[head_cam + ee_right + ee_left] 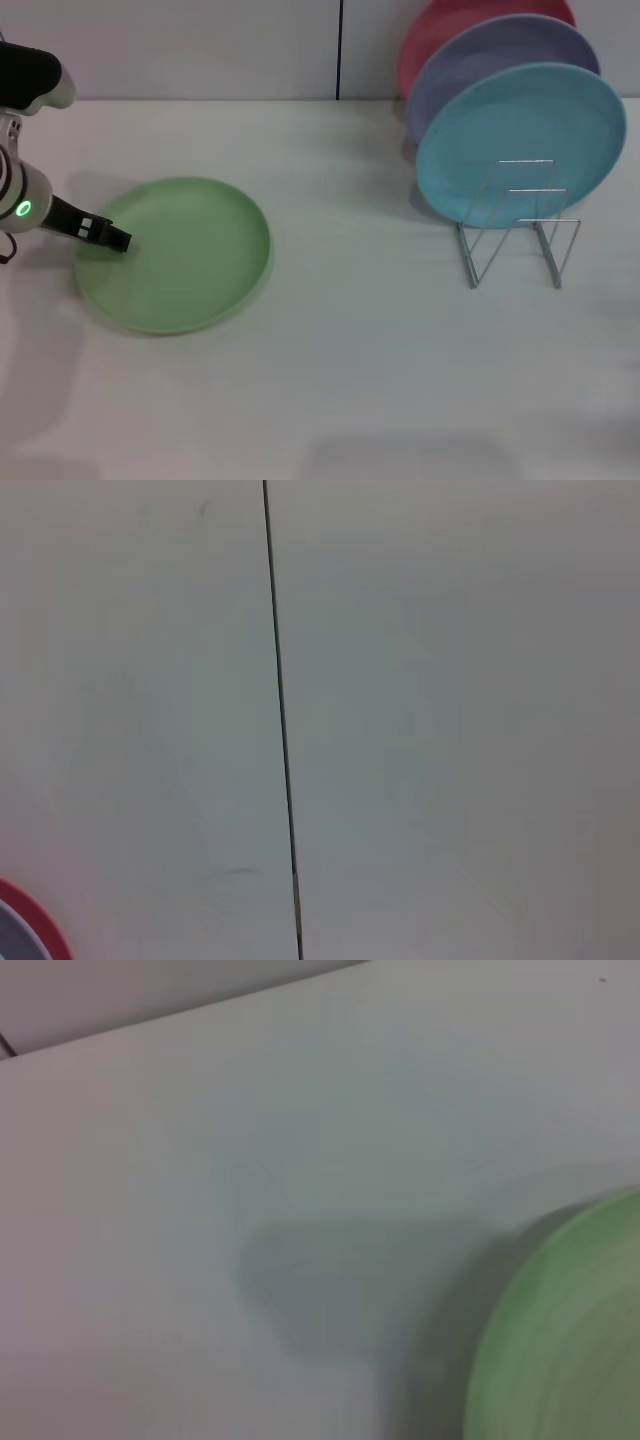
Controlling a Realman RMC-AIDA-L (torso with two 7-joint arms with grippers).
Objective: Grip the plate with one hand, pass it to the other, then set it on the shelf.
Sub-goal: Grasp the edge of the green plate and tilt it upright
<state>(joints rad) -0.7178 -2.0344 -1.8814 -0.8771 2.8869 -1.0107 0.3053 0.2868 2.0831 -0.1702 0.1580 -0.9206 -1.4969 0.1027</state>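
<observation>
The light green plate [180, 254] lies flat on the white table at the left. My left gripper [112, 238], slim and black on the arm with the green ring, is low over the plate's left rim. The plate's edge also shows in the left wrist view [570, 1330], with a shadow on the table beside it. The wire shelf [515, 235] stands at the right of the table. The right gripper and the arm with the blue ring are out of view.
A light blue plate [520, 140], a lavender plate [500, 60] and a red plate [440, 40] stand upright in the back part of the shelf. The right wrist view shows the wall with a dark seam [280, 720] and a red plate rim [40, 920].
</observation>
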